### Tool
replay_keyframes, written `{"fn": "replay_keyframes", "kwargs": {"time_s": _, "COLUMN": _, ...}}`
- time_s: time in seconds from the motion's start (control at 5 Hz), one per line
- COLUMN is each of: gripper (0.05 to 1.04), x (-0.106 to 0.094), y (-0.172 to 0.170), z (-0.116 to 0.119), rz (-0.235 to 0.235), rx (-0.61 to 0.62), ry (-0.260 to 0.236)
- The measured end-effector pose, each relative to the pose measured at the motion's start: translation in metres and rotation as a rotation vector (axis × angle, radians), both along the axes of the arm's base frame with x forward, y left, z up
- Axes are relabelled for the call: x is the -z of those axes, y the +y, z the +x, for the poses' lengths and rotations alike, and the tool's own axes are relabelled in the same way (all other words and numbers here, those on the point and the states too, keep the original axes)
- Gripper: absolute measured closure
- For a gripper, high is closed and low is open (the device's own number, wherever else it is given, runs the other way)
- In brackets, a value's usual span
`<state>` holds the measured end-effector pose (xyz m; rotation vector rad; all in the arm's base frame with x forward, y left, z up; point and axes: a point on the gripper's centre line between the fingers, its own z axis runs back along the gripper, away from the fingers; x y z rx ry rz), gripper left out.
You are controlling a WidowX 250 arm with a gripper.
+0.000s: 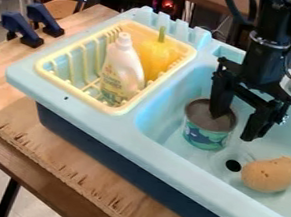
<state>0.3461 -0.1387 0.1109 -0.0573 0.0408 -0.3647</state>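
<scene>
Gripper (233,125): jaws spread, nothing grasped; one finger over or inside open can's mouth, depth uncertain, other beyond rim. Can (205,134): upright in toy sink (183,171), near basin's rack-side edge. Toy potato (271,175): beside drain hole (233,165). Dish rack (45,69): bottle (123,69), yellow vegetable (156,59). Step, judged: straddling rim; grasp calls for centring jaws across wall.

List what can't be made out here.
All in the camera view:
- Contact between the hand and the can: one finger overlaps the can's rim.
- Part of the yellow item: behind the white bottle.
- Sink unit's right end: cut off by the edge.
</scene>
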Motion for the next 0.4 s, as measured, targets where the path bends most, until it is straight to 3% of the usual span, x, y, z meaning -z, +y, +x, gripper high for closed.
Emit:
{"fn": "replay_keyframes", "kwargs": {"time_s": 0.2, "gripper": 0.081, "x": -0.026, "y": -0.002, "z": -0.009, "rz": 0.001, "rx": -0.006, "ry": -0.051}}
{"fn": "replay_keyframes", "kwargs": {"time_s": 0.4, "gripper": 0.081, "x": -0.061, "y": 0.000, "z": -0.012, "rz": -0.024, "rx": -0.020, "ry": -0.157}}
